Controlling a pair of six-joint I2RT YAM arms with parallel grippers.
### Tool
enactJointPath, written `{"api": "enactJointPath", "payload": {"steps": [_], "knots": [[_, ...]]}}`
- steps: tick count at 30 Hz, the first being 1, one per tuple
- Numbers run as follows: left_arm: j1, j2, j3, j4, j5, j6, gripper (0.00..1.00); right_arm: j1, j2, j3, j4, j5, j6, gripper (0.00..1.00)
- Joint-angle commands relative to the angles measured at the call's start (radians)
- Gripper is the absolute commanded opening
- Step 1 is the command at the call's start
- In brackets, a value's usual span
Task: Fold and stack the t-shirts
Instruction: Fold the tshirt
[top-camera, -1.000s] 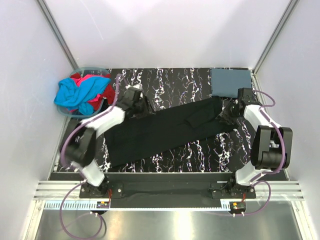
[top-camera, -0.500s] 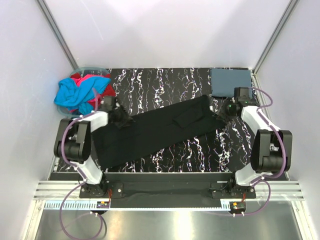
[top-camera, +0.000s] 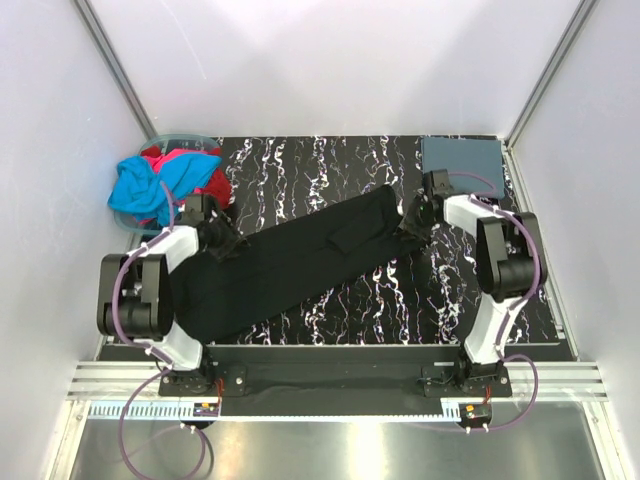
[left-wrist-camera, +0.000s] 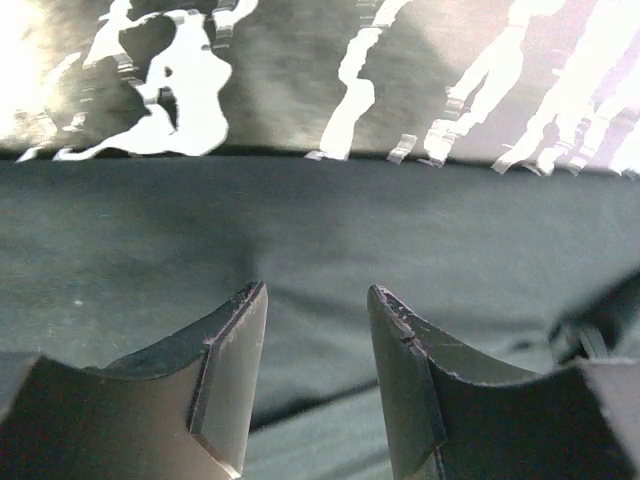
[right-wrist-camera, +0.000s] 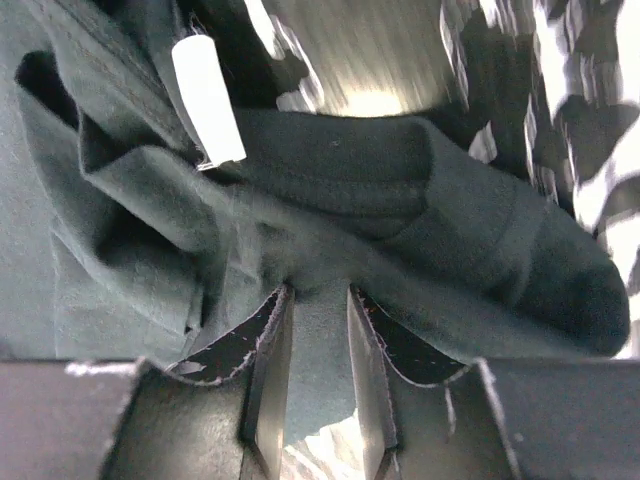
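Observation:
A black t-shirt (top-camera: 290, 265) lies as a long folded band slanting across the marbled table (top-camera: 330, 165). My left gripper (top-camera: 213, 240) is low over its upper-left end; in the left wrist view its jaws (left-wrist-camera: 315, 292) stand open with smooth dark cloth (left-wrist-camera: 300, 220) running under the gap. My right gripper (top-camera: 410, 215) is at the band's right end. There it (right-wrist-camera: 318, 292) is a little open over a bunched fold of the black t-shirt (right-wrist-camera: 400, 200), near the white label (right-wrist-camera: 207, 100). A folded slate blue-grey t-shirt (top-camera: 461, 165) lies at the back right.
A pale plastic tub (top-camera: 190, 137) at the back left holds a crumpled cyan t-shirt (top-camera: 150, 190) and a red one (top-camera: 212, 185), close behind my left arm. White walls close in on both sides.
Both grippers have travelled left and the black t-shirt has slid left with them, staying stretched in its slanting band. The right gripper has drawn away from the folded slate shirt.

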Motion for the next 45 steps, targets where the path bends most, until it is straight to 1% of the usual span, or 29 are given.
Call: {"api": "enactJointPath", "payload": {"steps": [1, 3, 6, 7, 8, 9, 10, 11, 12, 13, 14, 16, 17, 18, 20, 21, 22, 24, 25, 27, 28, 29, 30, 31, 32, 34, 35, 37, 45], "knots": [[0.001, -0.087, 0.097, -0.003, 0.07, 0.063, 0.5, -0.002, 0.105, 0.133, 0.023, 0.12, -0.055, 0.36], [0.001, -0.135, 0.135, -0.012, 0.073, 0.098, 0.5, -0.001, 0.161, 0.256, -0.01, 0.104, -0.077, 0.36], [-0.056, -0.158, 0.171, -0.05, 0.071, 0.15, 0.5, -0.001, 0.297, 0.424, -0.026, 0.058, -0.103, 0.36], [-0.103, -0.159, 0.174, -0.076, 0.068, 0.168, 0.5, -0.001, 0.378, 0.479, -0.043, 0.051, -0.13, 0.35], [-0.131, -0.159, 0.168, -0.09, 0.061, 0.184, 0.5, -0.001, 0.415, 0.589, -0.06, 0.051, -0.144, 0.35], [-0.16, -0.162, 0.157, -0.1, 0.053, 0.208, 0.5, -0.001, 0.449, 0.642, -0.076, 0.039, -0.158, 0.35], [-0.221, -0.161, 0.146, -0.1, 0.051, 0.211, 0.5, -0.001, 0.478, 0.691, -0.078, 0.024, -0.179, 0.36], [-0.253, -0.159, 0.122, -0.098, 0.051, 0.213, 0.5, -0.001, 0.535, 0.796, -0.078, 0.007, -0.187, 0.36], [-0.287, -0.149, 0.114, -0.1, 0.045, 0.221, 0.5, -0.001, 0.563, 0.852, -0.084, -0.024, -0.192, 0.36], [-0.35, -0.141, 0.106, -0.1, 0.041, 0.224, 0.5, -0.002, 0.617, 0.912, -0.093, -0.039, -0.198, 0.37], [-0.378, -0.136, 0.091, -0.1, 0.044, 0.224, 0.49, -0.002, 0.644, 1.034, -0.106, -0.059, -0.199, 0.38], [-0.453, -0.12, 0.08, -0.097, 0.041, 0.218, 0.49, -0.002, 0.714, 1.165, -0.174, -0.108, -0.212, 0.39], [-0.473, -0.115, 0.07, -0.095, 0.039, 0.219, 0.49, -0.002, 0.73, 1.298, -0.208, -0.119, -0.216, 0.4], [-0.493, -0.11, 0.065, -0.094, 0.038, 0.222, 0.49, -0.002, 0.741, 1.355, -0.284, -0.125, -0.222, 0.41], [-0.527, -0.087, 0.047, -0.084, 0.032, 0.227, 0.49, -0.001, 0.722, 1.443, -0.346, -0.127, -0.227, 0.42], [-0.533, -0.075, 0.039, -0.075, 0.019, 0.234, 0.49, -0.002, 0.695, 1.437, -0.375, -0.125, -0.225, 0.43], [-0.542, -0.055, 0.033, -0.069, 0.018, 0.236, 0.49, -0.002, 0.622, 1.416, -0.379, -0.131, -0.222, 0.44], [-0.551, -0.035, 0.008, -0.035, 0.016, 0.239, 0.49, -0.001, 0.533, 1.312, -0.377, -0.136, -0.216, 0.46], [-0.562, -0.026, -0.002, -0.022, 0.012, 0.239, 0.49, -0.002, 0.444, 1.272, -0.377, -0.134, -0.207, 0.47], [-0.58, 0.015, -0.024, 0.012, -0.017, 0.222, 0.49, -0.001, 0.361, 1.148, -0.371, -0.144, -0.195, 0.48], [-0.597, 0.031, -0.033, 0.031, -0.016, 0.213, 0.49, -0.001, 0.281, 1.102, -0.368, -0.151, -0.187, 0.48], [-0.605, 0.057, -0.048, 0.05, 0.011, 0.193, 0.49, 0.001, 0.24, 0.998, -0.353, -0.162, -0.178, 0.49], [-0.613, 0.069, -0.056, 0.089, 0.027, 0.179, 0.49, 0.001, 0.2, 0.941, -0.339, -0.164, -0.166, 0.49], [-0.637, 0.077, -0.059, 0.103, 0.034, 0.164, 0.49, 0.002, 0.111, 0.879, -0.318, -0.165, -0.161, 0.49], [-0.655, 0.083, -0.061, 0.118, 0.041, 0.134, 0.49, 0.002, 0.065, 0.756, -0.269, -0.162, -0.156, 0.49], [-0.712, 0.098, -0.055, 0.161, 0.048, 0.101, 0.49, 0.002, -0.05, 0.649, -0.232, -0.153, -0.147, 0.49], [-0.731, 0.109, -0.035, 0.173, 0.051, 0.069, 0.49, 0.001, -0.078, 0.573, -0.215, -0.142, -0.149, 0.49], [-0.781, 0.161, 0.02, 0.199, 0.065, 0.04, 0.5, 0.001, -0.139, 0.493, -0.207, -0.127, -0.155, 0.49], [-0.861, 0.356, 0.261, 0.233, 0.119, -0.092, 0.5, -0.005, -0.215, 0.363, -0.187, -0.091, -0.176, 0.49]]}}
